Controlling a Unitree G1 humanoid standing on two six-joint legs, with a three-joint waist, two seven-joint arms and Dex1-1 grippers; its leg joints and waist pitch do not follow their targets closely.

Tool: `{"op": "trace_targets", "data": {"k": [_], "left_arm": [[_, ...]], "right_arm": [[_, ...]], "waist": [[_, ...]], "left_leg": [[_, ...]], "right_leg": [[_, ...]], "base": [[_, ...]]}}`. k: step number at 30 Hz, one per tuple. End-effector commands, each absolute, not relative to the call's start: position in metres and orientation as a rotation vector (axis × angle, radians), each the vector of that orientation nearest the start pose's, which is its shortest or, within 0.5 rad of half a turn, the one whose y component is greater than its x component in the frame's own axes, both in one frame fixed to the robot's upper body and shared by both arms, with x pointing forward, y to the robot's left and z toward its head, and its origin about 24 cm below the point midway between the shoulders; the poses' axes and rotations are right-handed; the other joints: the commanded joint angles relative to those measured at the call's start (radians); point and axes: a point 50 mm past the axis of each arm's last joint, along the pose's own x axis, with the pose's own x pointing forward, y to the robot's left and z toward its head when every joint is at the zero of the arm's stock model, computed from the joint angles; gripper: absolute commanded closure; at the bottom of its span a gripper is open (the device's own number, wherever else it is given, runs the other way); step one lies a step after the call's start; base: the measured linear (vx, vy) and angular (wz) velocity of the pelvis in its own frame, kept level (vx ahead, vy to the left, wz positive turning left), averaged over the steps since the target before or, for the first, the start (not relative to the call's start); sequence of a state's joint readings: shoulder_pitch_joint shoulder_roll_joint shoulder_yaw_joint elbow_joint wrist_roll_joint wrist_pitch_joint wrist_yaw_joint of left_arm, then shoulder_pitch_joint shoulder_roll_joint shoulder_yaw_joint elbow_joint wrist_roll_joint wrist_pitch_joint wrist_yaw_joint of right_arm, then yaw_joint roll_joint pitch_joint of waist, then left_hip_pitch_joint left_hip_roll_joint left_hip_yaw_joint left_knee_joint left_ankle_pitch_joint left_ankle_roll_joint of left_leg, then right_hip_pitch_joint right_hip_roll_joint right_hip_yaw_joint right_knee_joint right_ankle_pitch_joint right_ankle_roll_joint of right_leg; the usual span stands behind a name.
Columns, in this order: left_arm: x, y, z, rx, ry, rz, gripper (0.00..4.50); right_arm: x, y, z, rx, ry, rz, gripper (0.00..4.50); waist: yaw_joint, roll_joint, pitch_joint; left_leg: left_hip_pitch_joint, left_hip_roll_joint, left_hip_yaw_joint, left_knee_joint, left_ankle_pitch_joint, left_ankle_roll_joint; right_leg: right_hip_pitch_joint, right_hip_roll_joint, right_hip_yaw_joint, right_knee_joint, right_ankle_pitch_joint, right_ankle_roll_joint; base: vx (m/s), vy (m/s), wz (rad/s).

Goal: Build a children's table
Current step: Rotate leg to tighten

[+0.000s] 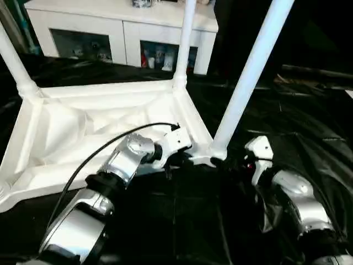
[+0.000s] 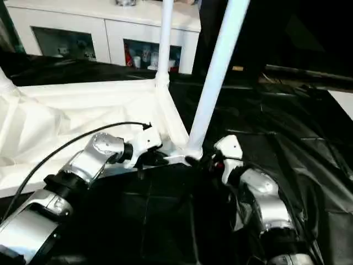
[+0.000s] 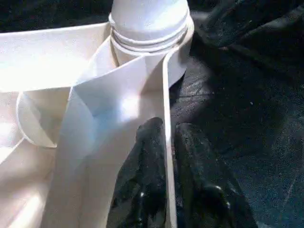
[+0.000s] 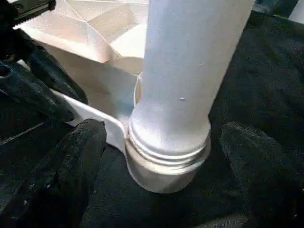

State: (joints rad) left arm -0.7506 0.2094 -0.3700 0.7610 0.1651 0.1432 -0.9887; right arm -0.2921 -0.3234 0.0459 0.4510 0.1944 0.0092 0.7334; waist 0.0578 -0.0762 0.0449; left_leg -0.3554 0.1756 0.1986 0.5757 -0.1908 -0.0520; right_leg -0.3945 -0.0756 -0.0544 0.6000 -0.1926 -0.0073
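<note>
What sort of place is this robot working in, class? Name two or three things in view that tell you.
Probably an indoor room set up as a demo or test space. A white cabinet with glass doors holds small items, and a black cloth covers the work table where the upturned children's table lies.

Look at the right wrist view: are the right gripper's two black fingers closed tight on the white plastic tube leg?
No: the fingers stand apart either side of the leg, with gaps.

children's table (image 1: 105, 124) upside down on work table (image 1: 287, 116) | legs up at corners | cabinet (image 1: 118, 25) behind | left gripper (image 3: 167, 156) on near rim | right gripper (image 4: 161, 156) astride near-right leg (image 1: 248, 77)
</note>
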Motion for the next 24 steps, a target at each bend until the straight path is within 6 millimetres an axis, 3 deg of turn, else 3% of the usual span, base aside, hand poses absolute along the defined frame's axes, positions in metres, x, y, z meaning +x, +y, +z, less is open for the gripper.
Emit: {"op": "trace_targets", "data": {"k": [1,7,13,20,24], "left_arm": [[0.327,0.1,0.02,0.549,0.653,-1.183,4.08],[0.324,0.098,0.021,0.508,0.658,-1.226,4.47],[0.312,0.095,0.023,0.496,0.646,-1.389,4.47],[0.308,0.095,0.025,0.497,0.644,-1.422,4.47],[0.308,0.096,0.026,0.499,0.643,-1.424,4.5]], "right_arm": [[0.292,-0.178,0.029,-0.069,0.205,0.731,0.34],[0.29,-0.177,0.03,-0.075,0.206,0.762,0.34],[0.288,-0.178,0.029,-0.09,0.216,0.783,0.34],[0.284,-0.176,0.027,-0.079,0.235,0.834,0.34],[0.281,-0.175,0.025,-0.07,0.247,0.864,0.52]], "waist": [[0.008,-0.003,-0.043],[0.008,-0.002,-0.045],[0.01,-0.001,-0.05],[0.014,0.0,-0.046],[0.018,-0.001,-0.048]], "left_leg": [[0.003,0.064,-0.033,-0.07,-0.254,0.052],[0.002,0.065,-0.033,-0.07,-0.244,0.054],[0.002,0.064,-0.028,-0.064,-0.166,0.08],[0.006,0.067,-0.028,-0.068,-0.216,0.063],[0.004,0.066,-0.028,-0.067,-0.193,0.064]], "right_leg": [[0.035,-0.085,0.048,-0.09,-0.327,-0.193],[0.036,-0.085,0.048,-0.087,-0.299,-0.197],[0.041,-0.082,0.049,-0.07,-0.146,-0.242],[0.039,-0.083,0.049,-0.077,-0.226,-0.23],[0.04,-0.083,0.049,-0.074,-0.205,-0.221]], "base": [[0.0,0.0,0.0],[0.0,0.0,0.0],[0.0,0.0,0.0],[0.0,0.0,0.0],[0.0,0.0,0.0]]}}
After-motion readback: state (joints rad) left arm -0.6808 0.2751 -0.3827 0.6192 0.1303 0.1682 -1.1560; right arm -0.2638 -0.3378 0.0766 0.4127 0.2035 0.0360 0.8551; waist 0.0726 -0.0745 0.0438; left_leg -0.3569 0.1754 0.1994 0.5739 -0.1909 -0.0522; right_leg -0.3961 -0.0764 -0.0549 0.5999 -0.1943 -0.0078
